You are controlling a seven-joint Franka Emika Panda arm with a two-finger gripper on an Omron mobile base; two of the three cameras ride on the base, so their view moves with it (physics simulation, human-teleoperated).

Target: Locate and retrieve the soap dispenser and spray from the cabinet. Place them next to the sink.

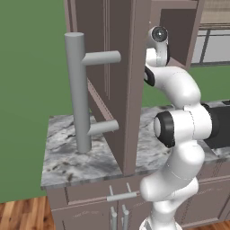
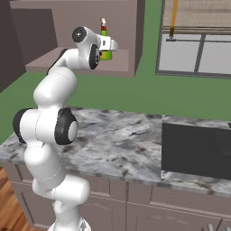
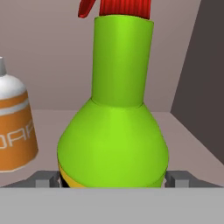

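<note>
Lime-green spray bottle (image 3: 113,135) with a red trigger top stands on the open cabinet (image 1: 117,81) shelf near its right wall, between the spread, unclenched fingers (image 3: 43,179), an orange soap dispenser (image 3: 13,127) just beside it

Mauve-brown cabinet shelf (image 3: 183,131) carries two things upright: bright green flask-shaped spray bottle with red trigger top (image 3: 116,127) at centre, near dark right side wall; white-and-orange soap dispenser (image 3: 13,127) just beside it on left, apart from it. Grey-veined marble counter (image 2: 117,140) below, atop mauve-brown drawer units; wide dark rectangular sink (image 2: 196,151) set into it.
</note>
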